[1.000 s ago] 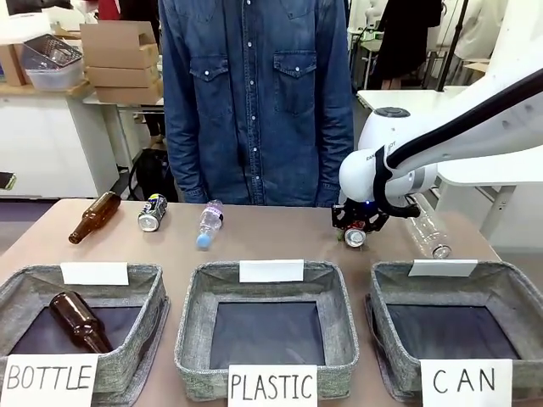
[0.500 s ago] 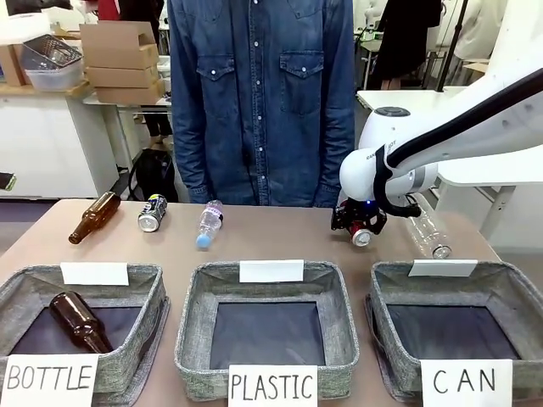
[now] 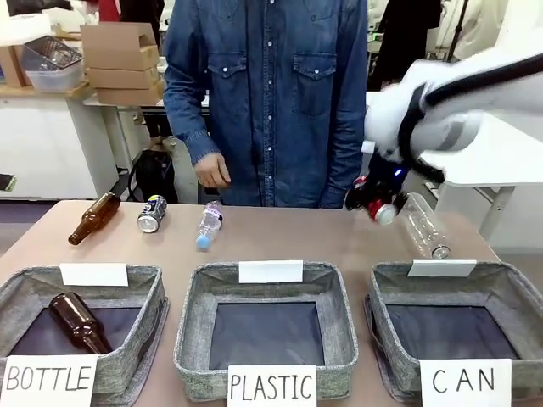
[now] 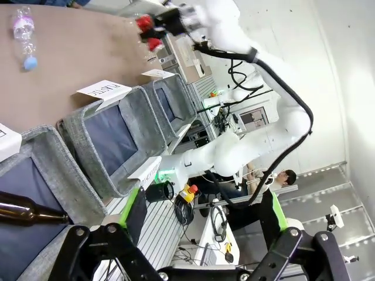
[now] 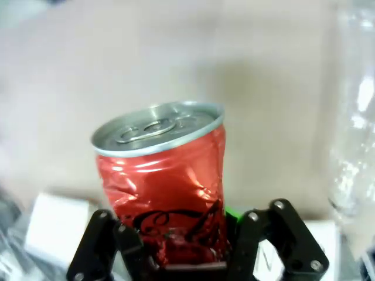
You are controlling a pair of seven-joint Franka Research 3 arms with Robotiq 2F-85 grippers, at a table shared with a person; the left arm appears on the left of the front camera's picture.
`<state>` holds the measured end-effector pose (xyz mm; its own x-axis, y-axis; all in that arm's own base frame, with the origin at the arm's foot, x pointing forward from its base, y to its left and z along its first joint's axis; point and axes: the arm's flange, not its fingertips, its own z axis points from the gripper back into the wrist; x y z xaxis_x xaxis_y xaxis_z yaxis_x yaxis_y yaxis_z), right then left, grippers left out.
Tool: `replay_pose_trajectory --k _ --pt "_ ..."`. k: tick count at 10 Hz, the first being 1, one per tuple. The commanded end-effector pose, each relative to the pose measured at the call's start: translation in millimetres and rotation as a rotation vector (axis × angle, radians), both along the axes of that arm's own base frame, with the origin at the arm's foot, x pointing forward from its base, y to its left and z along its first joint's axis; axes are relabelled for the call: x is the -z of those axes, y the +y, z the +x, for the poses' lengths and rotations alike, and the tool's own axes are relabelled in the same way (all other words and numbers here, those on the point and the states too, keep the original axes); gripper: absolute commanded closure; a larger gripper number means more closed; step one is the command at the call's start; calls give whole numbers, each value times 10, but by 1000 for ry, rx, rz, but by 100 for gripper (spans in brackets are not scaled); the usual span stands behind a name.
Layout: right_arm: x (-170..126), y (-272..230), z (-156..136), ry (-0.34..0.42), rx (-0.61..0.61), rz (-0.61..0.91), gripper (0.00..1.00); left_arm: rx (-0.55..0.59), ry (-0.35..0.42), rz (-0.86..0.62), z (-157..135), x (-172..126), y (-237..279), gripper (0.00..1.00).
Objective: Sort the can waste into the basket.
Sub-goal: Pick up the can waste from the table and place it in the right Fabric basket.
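My right gripper [image 3: 378, 202] hangs above the table's far right, shut on the dented red can [image 3: 384, 209]. In the right wrist view the red can [image 5: 164, 181] sits between my right gripper's [image 5: 190, 246] fingers, silver top up. The black-and-silver can [image 3: 153, 213] lies on the table at the far left. The grey basket [image 3: 509, 284] with the "CAN" card stands at the front right, below and in front of the held can. My left gripper [image 4: 202, 216] is open, off the table's left end, with nothing between its fingers. The red can [image 4: 145, 23] also shows far off in the left wrist view.
A person in a denim shirt [image 3: 263, 93] stands at the far side, one hand [image 3: 210, 172] hanging above the table. A clear bottle [image 3: 422, 225] lies beside the held can. Another clear bottle [image 3: 208, 224] and a brown bottle [image 3: 93, 217] lie far left. The "PLASTIC" basket [image 3: 267, 292] and the "BOTTLE" basket [image 3: 127, 284] stand in front.
My right gripper closed on the red can and lifted it off the table, up and to the right. The person's hand came up into view.
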<state>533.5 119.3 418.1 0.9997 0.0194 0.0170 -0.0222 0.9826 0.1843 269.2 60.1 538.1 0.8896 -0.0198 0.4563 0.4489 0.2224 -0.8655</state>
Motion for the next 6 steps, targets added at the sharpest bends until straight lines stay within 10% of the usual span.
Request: replay_pose_trajectory --k 1,6 --pt "-633 -571 -672 123 -91 -8 100 8 -3 -11 -13 -2 -4 0" --pt "-936 -1170 -2270 79 -451 90 100 8 -3 -11 -13 -2 -4 0"
